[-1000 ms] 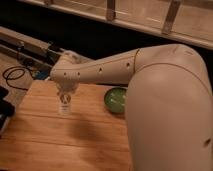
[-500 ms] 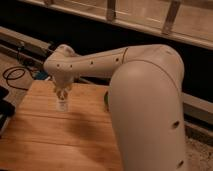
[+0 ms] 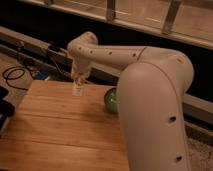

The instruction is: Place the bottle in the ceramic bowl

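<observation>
My gripper hangs from the white arm over the far left part of the wooden table. It is shut on the bottle, a small whitish thing held upright well above the table top. The ceramic bowl is green and sits to the right of the gripper. Only its left part shows, the rest is hidden behind my arm's large white link. The bottle is apart from the bowl, about a bowl's width to its left.
A black cable lies on the floor at the left, past the table's edge. A dark object stands at the table's left side. A dark rail and a glass-fronted wall run along the back.
The gripper has moved right and toward the table's far edge with the bottle in it. The arm has swung, and the bowl's left part shows again beside it.
</observation>
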`<move>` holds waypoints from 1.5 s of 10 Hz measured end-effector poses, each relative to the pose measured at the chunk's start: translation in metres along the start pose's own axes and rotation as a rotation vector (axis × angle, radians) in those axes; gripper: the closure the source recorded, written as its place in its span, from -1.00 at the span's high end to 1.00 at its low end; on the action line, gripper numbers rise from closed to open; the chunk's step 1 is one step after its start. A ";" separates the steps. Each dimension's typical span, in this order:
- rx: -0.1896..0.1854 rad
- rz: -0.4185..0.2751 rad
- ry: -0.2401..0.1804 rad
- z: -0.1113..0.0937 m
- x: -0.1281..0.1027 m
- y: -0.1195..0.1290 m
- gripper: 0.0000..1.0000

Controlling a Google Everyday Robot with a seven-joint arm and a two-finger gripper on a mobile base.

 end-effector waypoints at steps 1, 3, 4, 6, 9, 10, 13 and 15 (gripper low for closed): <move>0.004 0.027 -0.016 -0.008 0.000 -0.025 -1.00; -0.017 0.133 -0.074 -0.024 0.019 -0.075 -1.00; -0.024 0.171 -0.097 -0.028 0.028 -0.091 -1.00; -0.034 0.198 -0.108 -0.031 0.036 -0.099 -1.00; -0.023 0.178 -0.094 -0.025 0.032 -0.091 -1.00; -0.016 0.184 -0.088 -0.017 0.025 -0.085 -1.00; 0.001 0.278 -0.083 0.002 0.008 -0.103 -1.00; 0.009 0.346 -0.094 0.004 0.012 -0.133 -1.00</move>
